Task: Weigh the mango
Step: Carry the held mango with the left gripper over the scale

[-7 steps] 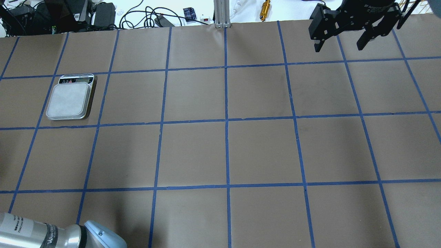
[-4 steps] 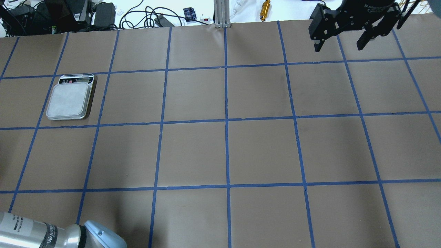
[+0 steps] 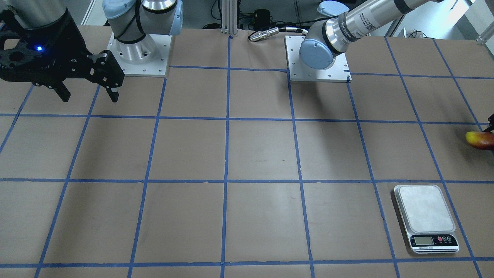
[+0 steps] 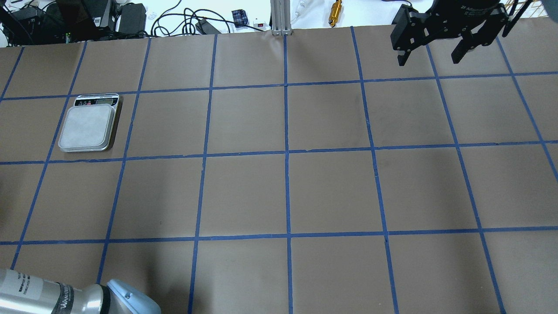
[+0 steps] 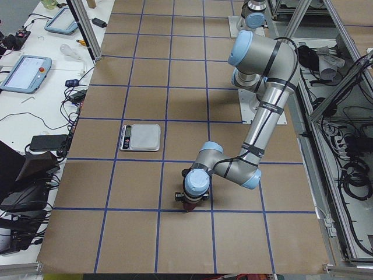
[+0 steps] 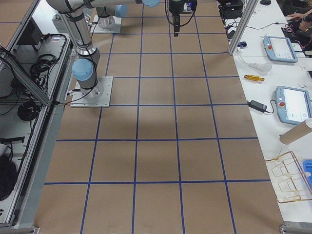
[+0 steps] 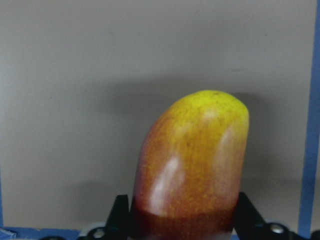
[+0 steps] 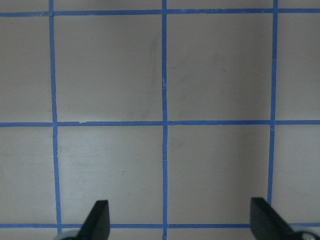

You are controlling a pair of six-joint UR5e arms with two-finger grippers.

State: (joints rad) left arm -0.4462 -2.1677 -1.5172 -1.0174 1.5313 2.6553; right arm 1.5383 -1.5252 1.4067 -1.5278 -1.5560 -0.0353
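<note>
The mango, red-orange with a yellow end, sits between my left gripper's black fingers, which press on both of its sides. In the front-facing view the mango shows at the right edge, behind the scale. The silver scale stands bare at the table's left side and also shows in the front-facing view. In the left exterior view my left gripper hangs low over the table, one square from the scale. My right gripper is open and empty at the far right, and the right wrist view shows only table.
Brown paper with a blue tape grid covers the table. Cables, a gold tool and electronics lie beyond the far edge. My left arm's elbow juts in at the near left corner. Both arm bases stand on the robot's side.
My right gripper has not moved. My left arm's link at the near left corner has shifted a little. The scale has not moved.
</note>
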